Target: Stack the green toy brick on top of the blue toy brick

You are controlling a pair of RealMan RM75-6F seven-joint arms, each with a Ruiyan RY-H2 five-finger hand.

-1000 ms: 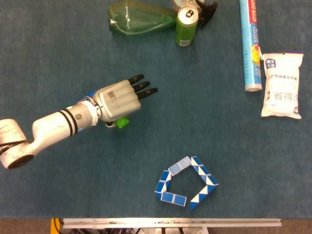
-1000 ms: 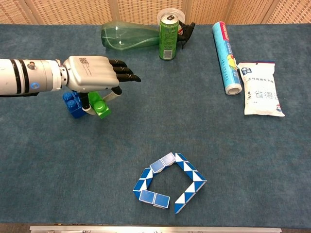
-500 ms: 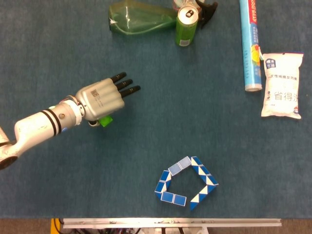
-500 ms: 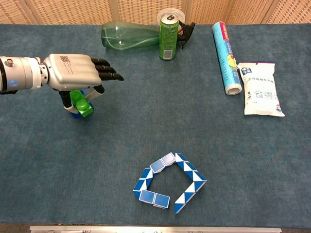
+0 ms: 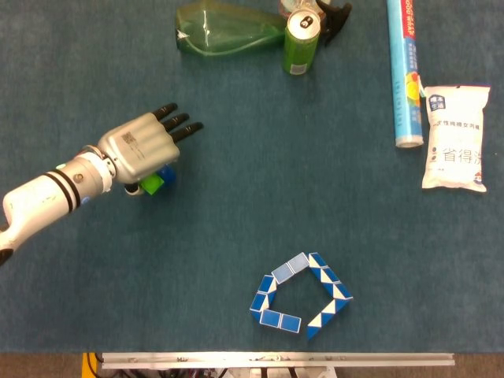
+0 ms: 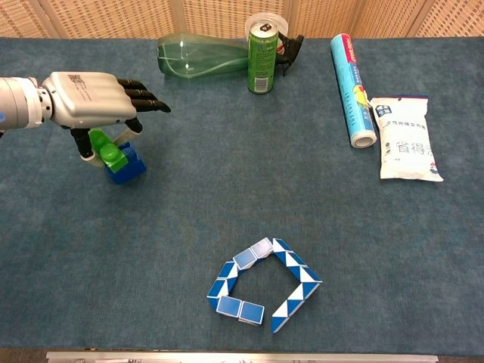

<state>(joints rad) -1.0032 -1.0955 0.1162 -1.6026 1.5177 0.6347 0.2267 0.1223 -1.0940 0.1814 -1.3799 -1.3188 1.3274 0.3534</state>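
Observation:
My left hand (image 5: 142, 146) (image 6: 91, 102) hovers at the table's left, holding the green toy brick (image 6: 104, 147) (image 5: 152, 184) pinched beneath its palm while its other fingers stretch out to the right. The blue toy brick (image 6: 127, 165) (image 5: 167, 174) sits on the blue cloth just under and slightly right of the green one; the green brick's lower end looks level with its top, and I cannot tell whether they touch. The hand hides most of both bricks in the head view. My right hand is in neither view.
A green plastic bottle (image 6: 200, 57) lies at the back with a green can (image 6: 261, 58) beside it. A blue tube (image 6: 352, 89) and a white packet (image 6: 407, 136) lie at the right. A blue-and-white twist puzzle (image 6: 261, 283) lies near the front edge.
My left hand has carried the green brick leftward, from right of the blue brick to over its left side, and the arm has drawn back toward the left edge.

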